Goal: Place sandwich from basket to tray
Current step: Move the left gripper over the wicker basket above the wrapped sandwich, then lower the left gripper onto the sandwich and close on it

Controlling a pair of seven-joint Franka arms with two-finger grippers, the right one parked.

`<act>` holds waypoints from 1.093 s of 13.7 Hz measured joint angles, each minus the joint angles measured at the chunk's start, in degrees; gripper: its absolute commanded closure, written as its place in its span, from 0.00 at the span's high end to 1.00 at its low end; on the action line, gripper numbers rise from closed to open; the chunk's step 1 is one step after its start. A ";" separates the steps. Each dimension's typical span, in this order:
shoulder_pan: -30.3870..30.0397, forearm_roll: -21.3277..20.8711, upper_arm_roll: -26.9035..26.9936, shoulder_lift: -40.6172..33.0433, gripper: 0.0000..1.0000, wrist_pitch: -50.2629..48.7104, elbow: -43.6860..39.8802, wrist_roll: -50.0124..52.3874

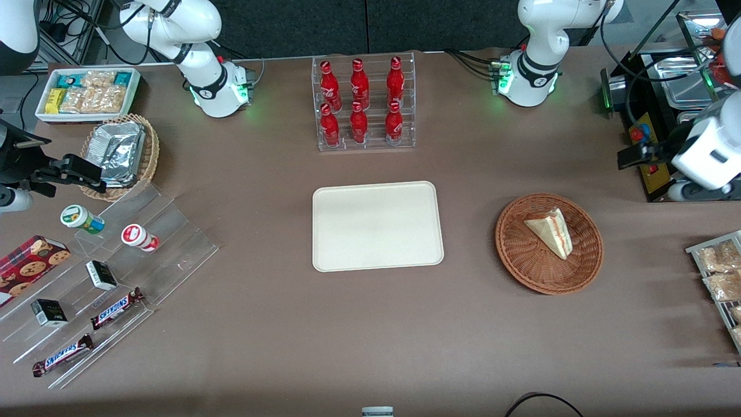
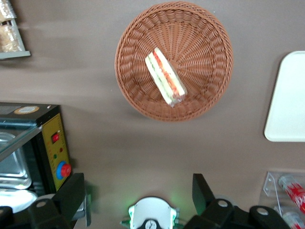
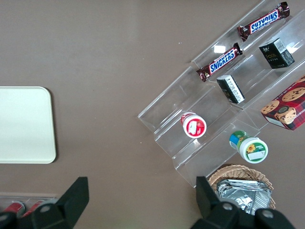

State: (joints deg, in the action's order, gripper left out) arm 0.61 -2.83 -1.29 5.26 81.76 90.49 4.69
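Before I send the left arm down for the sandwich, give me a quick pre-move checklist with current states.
1. Sandwich lies in the basket, nothing over it: ok.
2. Gripper open, fingers apart: ok.
3. Gripper holds nothing: ok.
4. Gripper lined up over the sandwich: not ok; it hangs high, just off the basket's far rim.
5. Tray bare for the drop: ok.
6. Table between basket and tray free of things: ok.

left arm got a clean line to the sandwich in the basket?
Probably yes. The sandwich lies uncovered in the basket, with nothing over it. The tool hangs open high above the bare table beside the basket.
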 measured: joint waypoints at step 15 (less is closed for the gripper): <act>2.91 -0.04 -0.36 3.56 0.99 35.18 24.55 24.71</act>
State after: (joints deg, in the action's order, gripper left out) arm 3.52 -2.87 -1.65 8.82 116.94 115.05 29.39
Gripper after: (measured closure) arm 0.004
